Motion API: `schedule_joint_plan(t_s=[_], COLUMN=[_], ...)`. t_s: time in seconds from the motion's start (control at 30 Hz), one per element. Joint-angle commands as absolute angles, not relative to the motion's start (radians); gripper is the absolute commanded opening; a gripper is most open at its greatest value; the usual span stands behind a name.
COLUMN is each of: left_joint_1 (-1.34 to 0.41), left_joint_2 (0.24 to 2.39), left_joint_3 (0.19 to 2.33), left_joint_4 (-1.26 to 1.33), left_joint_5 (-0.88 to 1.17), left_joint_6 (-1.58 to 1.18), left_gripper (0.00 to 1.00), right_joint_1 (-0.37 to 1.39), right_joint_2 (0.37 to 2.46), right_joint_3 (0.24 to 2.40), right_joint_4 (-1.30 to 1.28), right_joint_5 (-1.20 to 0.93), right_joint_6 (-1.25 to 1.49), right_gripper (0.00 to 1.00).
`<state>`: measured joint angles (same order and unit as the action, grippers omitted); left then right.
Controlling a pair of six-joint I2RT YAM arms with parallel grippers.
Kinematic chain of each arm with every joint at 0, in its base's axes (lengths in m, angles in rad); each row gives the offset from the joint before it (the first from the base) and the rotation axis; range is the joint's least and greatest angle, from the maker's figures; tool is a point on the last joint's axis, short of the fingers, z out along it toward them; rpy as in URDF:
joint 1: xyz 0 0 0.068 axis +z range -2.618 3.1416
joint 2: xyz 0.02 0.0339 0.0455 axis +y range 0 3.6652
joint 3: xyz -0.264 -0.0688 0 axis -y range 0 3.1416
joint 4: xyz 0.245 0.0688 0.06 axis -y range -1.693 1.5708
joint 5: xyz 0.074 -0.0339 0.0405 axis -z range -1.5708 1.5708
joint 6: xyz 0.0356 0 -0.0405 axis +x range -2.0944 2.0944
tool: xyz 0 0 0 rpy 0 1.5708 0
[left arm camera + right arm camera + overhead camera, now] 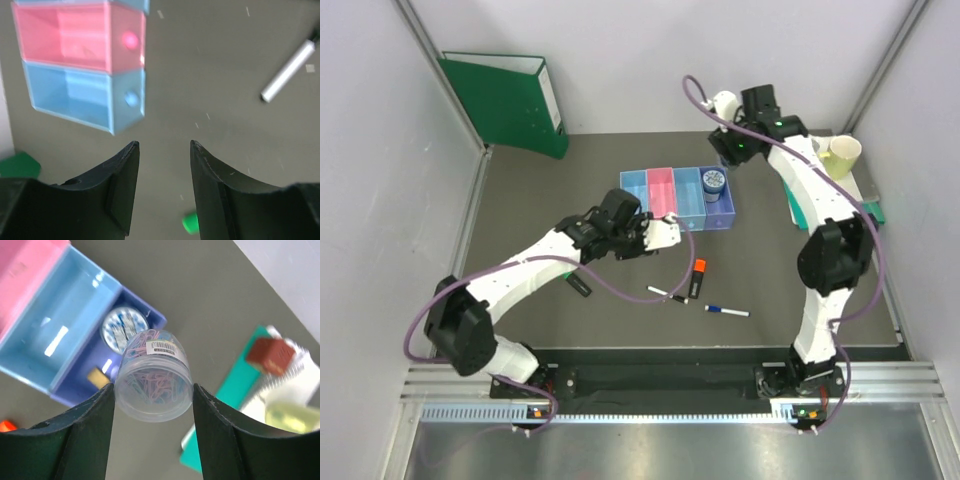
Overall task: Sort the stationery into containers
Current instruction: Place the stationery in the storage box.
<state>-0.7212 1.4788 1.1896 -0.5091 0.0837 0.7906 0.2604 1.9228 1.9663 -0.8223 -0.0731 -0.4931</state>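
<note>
The four joined bins [672, 193] stand mid-table: light blue, pink, blue, purple. The round blue-white tub [124, 329] and the tan block [98, 377] lie in the purple bin [150, 317]. My right gripper [152, 388] is shut on a small clear purplish cup of paper clips [154, 371], held above that bin's far end. My left gripper [164, 145] is open and empty over bare table beside the light blue bin [85, 97]. A green cap [190, 223] shows low between its fingers. The orange-capped highlighter [698, 277] and two white pens [667, 293] [727, 311] lie in front of the bins.
A teal tray [868, 207] with a yellow-green mug [840, 155] and a red-brown block [272, 355] is at the right. A green binder [510, 100] leans at the back left. A small black item [580, 285] lies by the left arm.
</note>
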Motion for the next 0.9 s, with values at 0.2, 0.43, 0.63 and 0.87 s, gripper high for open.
schedule_joint_plan(t_s=[0.2,0.43,0.63,0.87], left_joint_1=[-0.635,-0.526,-0.436,-0.41], left_joint_2=[1.385,1.448,1.517,1.532], left_joint_3=[1.103,1.173,1.207,1.177], left_joint_4=[-0.67,-0.818,-0.94,-0.977], left_joint_5=[-0.063,-0.069,-0.006,0.032], left_joint_6=[0.625,0.443,0.298,0.223], left_gripper=[0.5,0.5,0.49,0.49], right_joint_1=[0.394,0.434,0.448,0.452], right_joint_2=[2.114,2.164,2.151,2.109], right_joint_3=[2.131,2.1,2.033,1.944], right_joint_4=[-0.657,-0.608,-0.581,-0.583], right_joint_5=[-0.086,-0.094,-0.091,-0.091], right_joint_6=[-0.48,-0.454,-0.459,-0.465], right_gripper=[0.27,0.27,0.27,0.27])
